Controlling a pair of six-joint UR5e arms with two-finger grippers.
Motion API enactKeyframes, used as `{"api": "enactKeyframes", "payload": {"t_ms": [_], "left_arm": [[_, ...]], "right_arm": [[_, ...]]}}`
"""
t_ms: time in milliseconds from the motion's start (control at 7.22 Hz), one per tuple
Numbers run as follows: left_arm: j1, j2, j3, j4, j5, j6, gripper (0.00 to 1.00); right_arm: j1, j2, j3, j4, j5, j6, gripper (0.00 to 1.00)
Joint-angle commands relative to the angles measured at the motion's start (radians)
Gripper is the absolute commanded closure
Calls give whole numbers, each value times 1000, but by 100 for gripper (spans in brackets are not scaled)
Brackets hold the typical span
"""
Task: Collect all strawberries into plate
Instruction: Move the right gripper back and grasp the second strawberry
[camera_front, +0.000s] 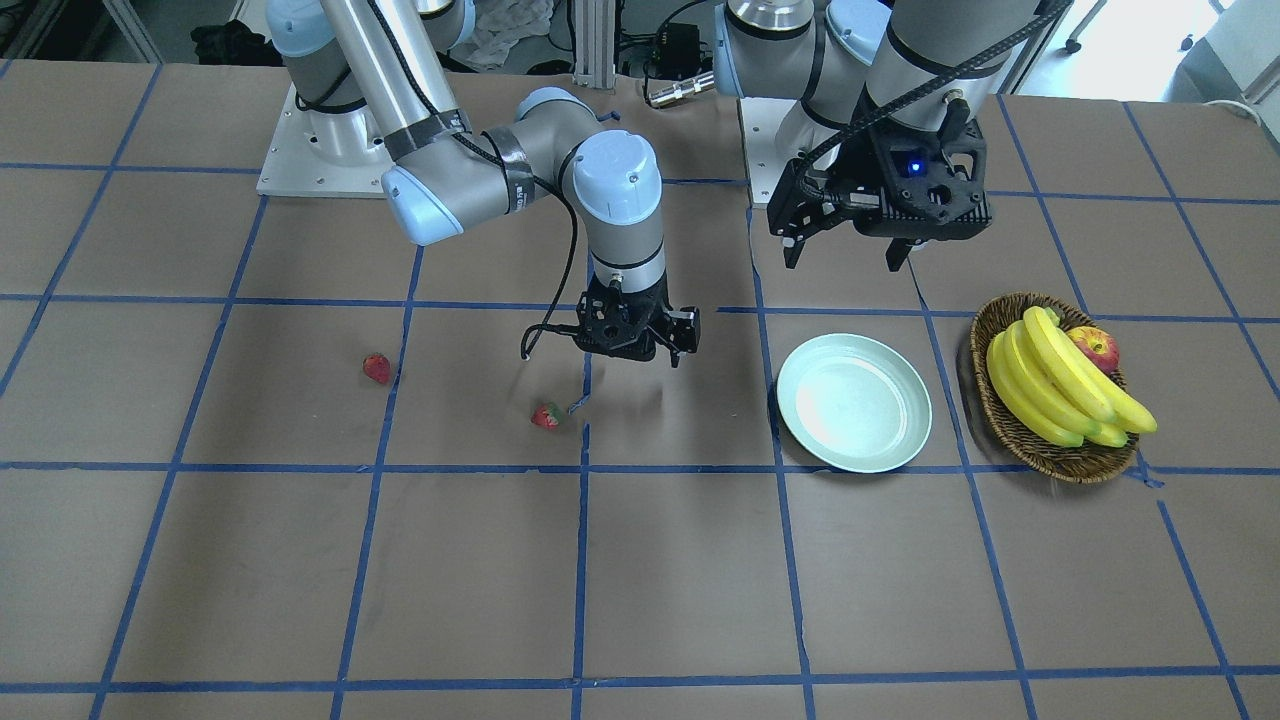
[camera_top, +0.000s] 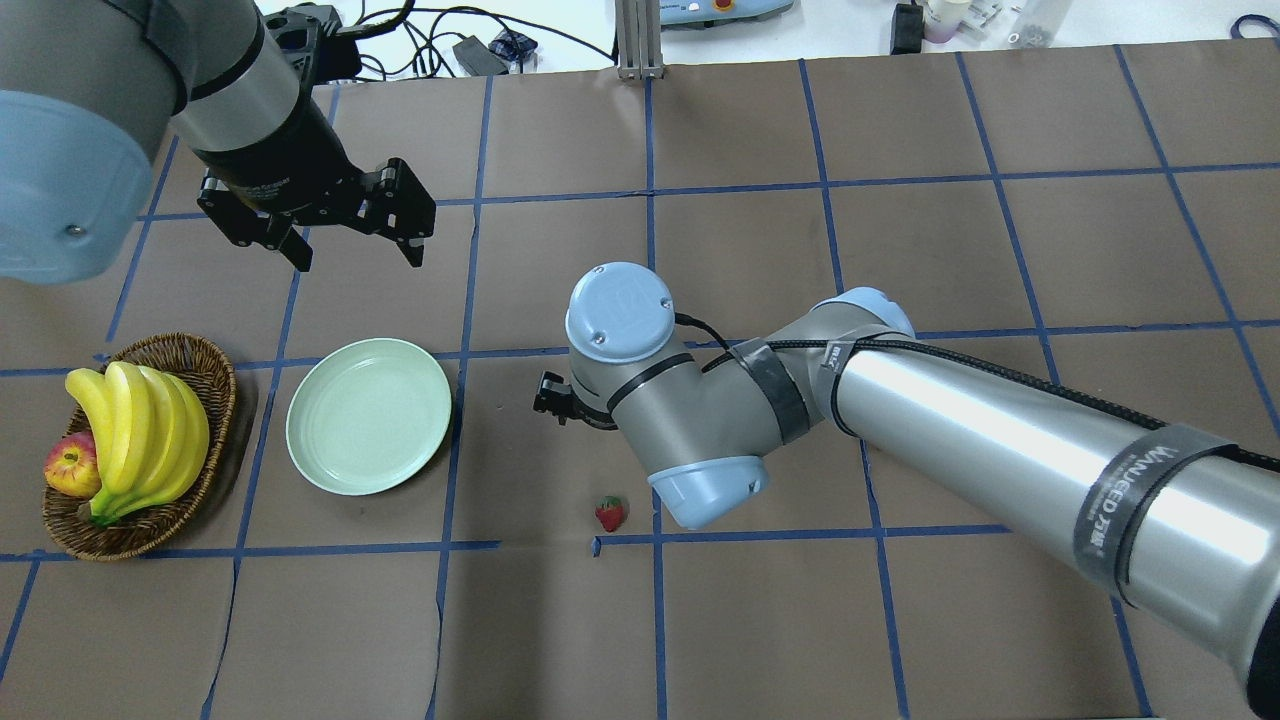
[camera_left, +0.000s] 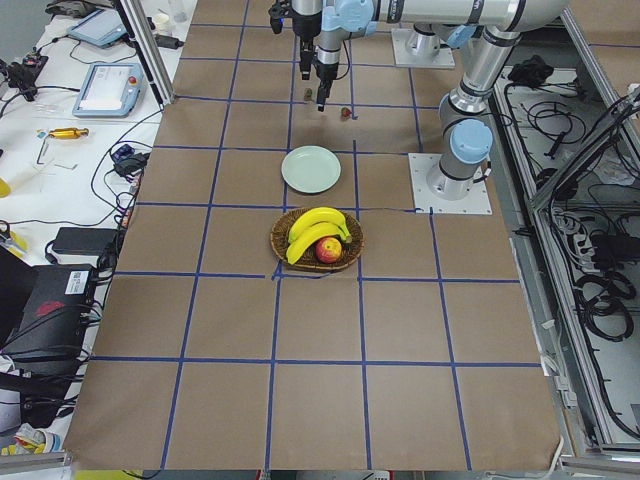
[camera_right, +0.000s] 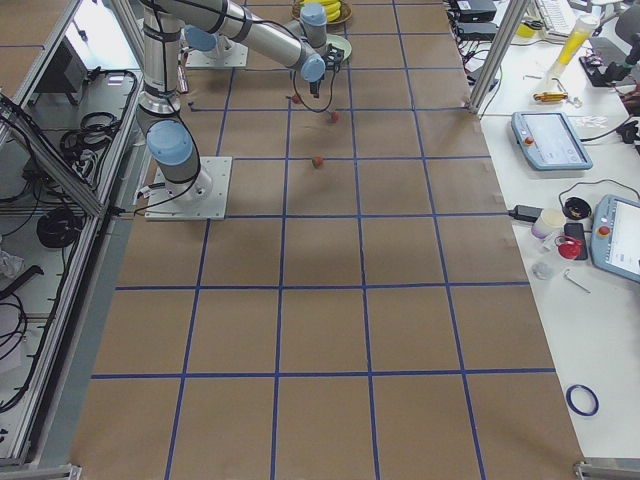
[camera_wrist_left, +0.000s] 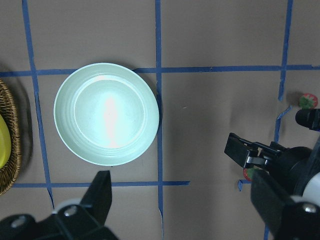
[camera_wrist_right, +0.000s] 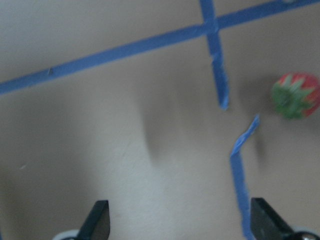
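The nearest strawberry (camera_front: 547, 415) lies on the brown table (camera_front: 640, 580) beside a break in the blue tape (camera_front: 582, 450), just off to one side of my right gripper (camera_front: 665, 345) and outside the span of its fingers, which are spread and empty. A second strawberry (camera_front: 377, 368) sits well apart toward the robot's right. A third strawberry (camera_wrist_left: 248, 173) shows only half-hidden behind that gripper in the left wrist view. The pale green plate (camera_front: 853, 402) rests between the right gripper and a wicker basket (camera_front: 1060, 465) of bananas (camera_front: 1050, 385) and an apple (camera_front: 1095, 347), while my left gripper (camera_top: 355, 250) hangs above the table near the plate, fingers wide apart and holding nothing.
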Motion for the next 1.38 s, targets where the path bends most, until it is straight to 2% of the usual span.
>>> {"api": "enactKeyframes", "payload": {"t_ms": [0, 277, 415, 692, 831, 969, 1246], "left_arm": [[0, -1, -2, 0, 0, 0, 0], [0, -3, -2, 0, 0, -2, 0], [0, -7, -5, -2, 0, -6, 0], [0, -1, -15, -2, 0, -5, 0], [0, -1, -15, -2, 0, -5, 0], [0, -1, -15, -2, 0, -5, 0], [0, -1, -17, -2, 0, -5, 0]], "right_arm": [[-227, -81, 21, 155, -22, -300, 0], [-416, -124, 82, 202, -124, -610, 0], [-483, -134, 125, 202, -126, -704, 0], [-559, -144, 219, 182, -119, -788, 0], [-558, -146, 244, 185, -114, -782, 0], [-558, -144, 256, 192, -112, -787, 9], [-558, -146, 262, 183, -108, -779, 97]]}}
